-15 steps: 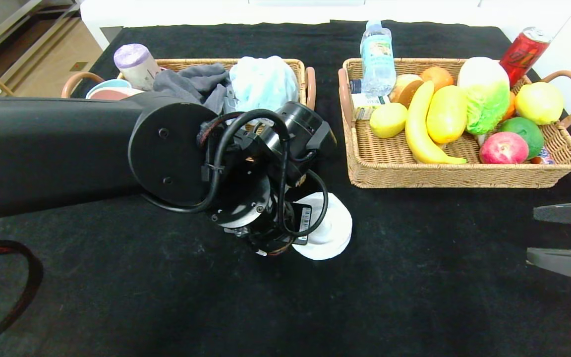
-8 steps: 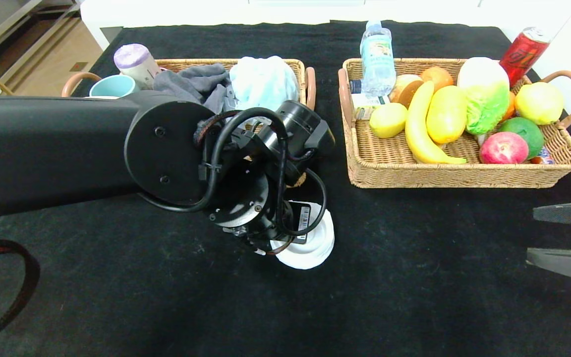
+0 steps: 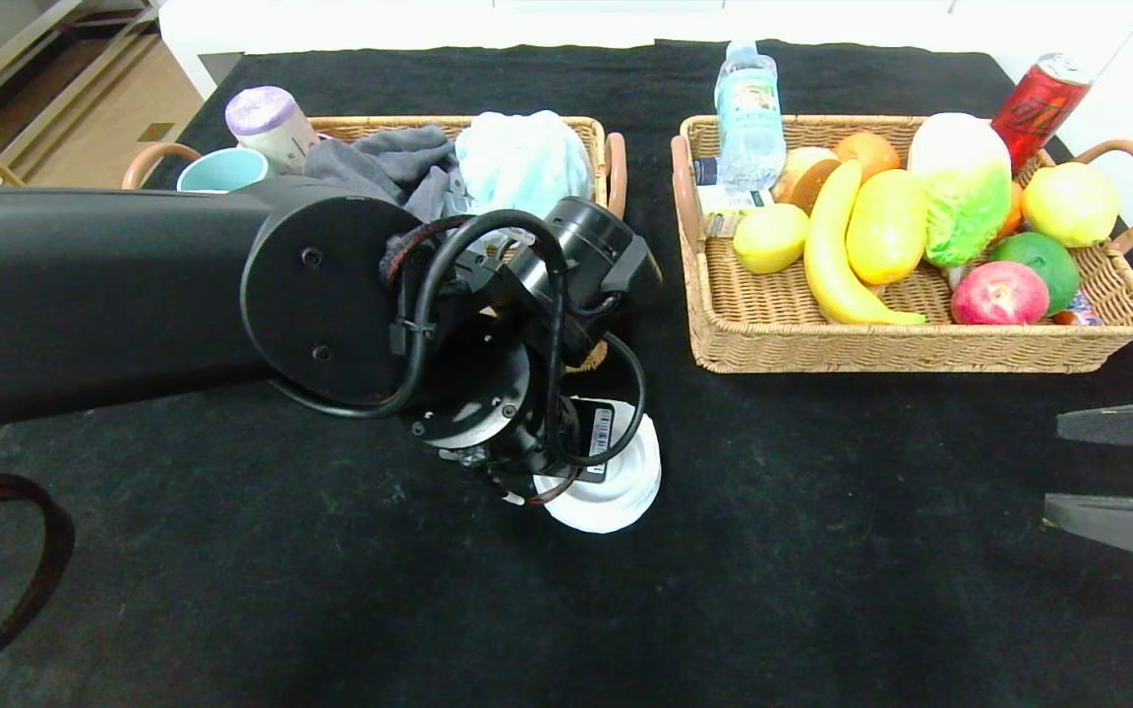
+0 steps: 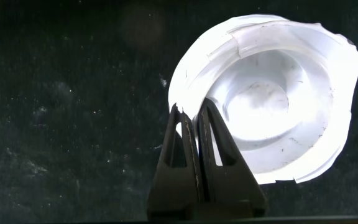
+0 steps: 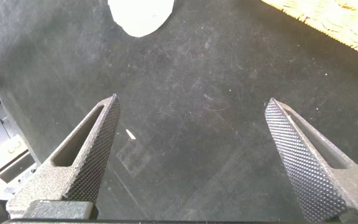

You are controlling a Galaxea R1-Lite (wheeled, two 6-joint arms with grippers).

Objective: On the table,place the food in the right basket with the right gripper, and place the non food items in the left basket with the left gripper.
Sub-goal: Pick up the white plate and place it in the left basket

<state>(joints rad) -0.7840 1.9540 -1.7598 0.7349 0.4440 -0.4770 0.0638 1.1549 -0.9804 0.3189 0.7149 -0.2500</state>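
Observation:
My left gripper [image 4: 191,112] is shut on the rim of a white plastic bowl [image 4: 272,112], one finger inside the rim and one outside. In the head view the bowl [image 3: 616,497] shows below my left wrist, in front of the left basket [image 3: 586,128]. The bowl also shows in the right wrist view [image 5: 140,15]. The lemon [image 3: 770,238], the elongated yellow fruit [image 3: 887,226] and the water bottle [image 3: 748,118] are in the right basket [image 3: 921,349]. My right gripper [image 3: 1053,465] is open and empty at the table's right side; its own wrist view [image 5: 192,101] shows the same.
The left basket holds a grey cloth [image 3: 380,162], a pale blue cloth [image 3: 522,157], a teal cup [image 3: 222,169] and a lilac-capped container [image 3: 267,123]. The right basket also holds a banana [image 3: 832,261], a cabbage [image 3: 965,182], other fruit and a red can [image 3: 1039,98].
My left gripper has moved left and toward the table's near side, taking the white bowl with it. More of the teal cup has come into view. The right arm has not moved.

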